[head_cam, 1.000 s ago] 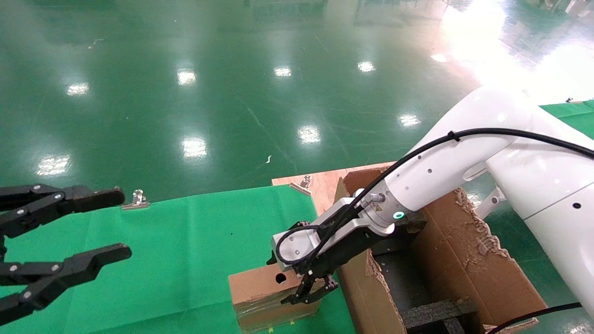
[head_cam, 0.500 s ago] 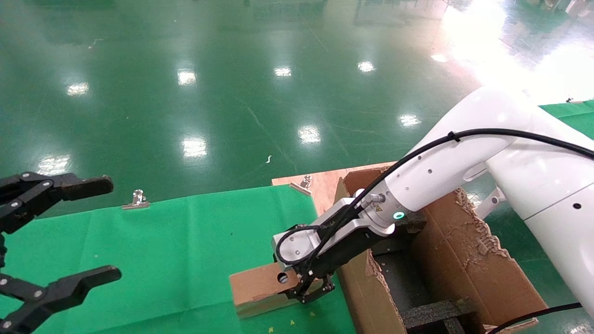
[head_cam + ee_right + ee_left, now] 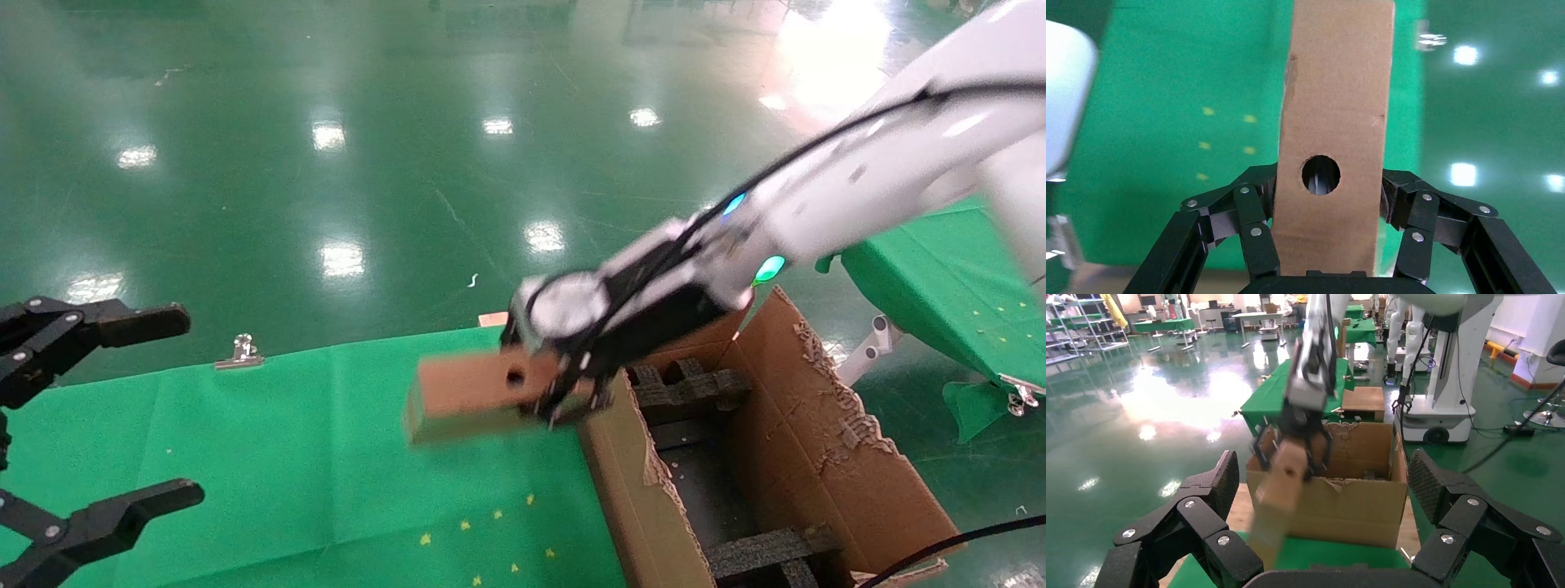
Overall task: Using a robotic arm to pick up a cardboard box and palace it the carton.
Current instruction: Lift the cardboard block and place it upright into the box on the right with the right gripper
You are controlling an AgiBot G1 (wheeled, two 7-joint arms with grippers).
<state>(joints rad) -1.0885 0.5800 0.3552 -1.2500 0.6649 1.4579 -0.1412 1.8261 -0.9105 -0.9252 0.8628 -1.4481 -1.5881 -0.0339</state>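
Since the frame half a second ago the white glossy right arm with its black wrist and green ring light [image 3: 760, 237] has risen and swung up: its black multi-link right end effector [image 3: 572, 392] has lifted off the green-cloth-covered worktop [image 3: 310, 441], and the small flat brown cardboard box with a round hole in one face [image 3: 474, 392], which then lay on the cloth, now hangs in the air. The right end effector's fingers [image 3: 1254, 220] are closed partway onto the two long sides of the box, one each side near the holed end; the rest of the box juts out beyond the fingertips, over the cloth. Small yellow specks on the cloth lie below and in front of the end effector, where the box rested earlier. The large brown corrugated carton with ragged torn flaps [image 3: 825, 441] stands just beside the right end effector on its outer side; the held box's gripped end sits about over the carton's near wall, the box not inside. In the carton lie black foam inserts [image 3: 760, 551] at its two ends; nothing else shows inside. The all-black left end effector [image 3: 73, 425] hangs well apart from the box over the far edge of the cloth, fingers spread wide and holding nothing; it sits a little further out of view than before.
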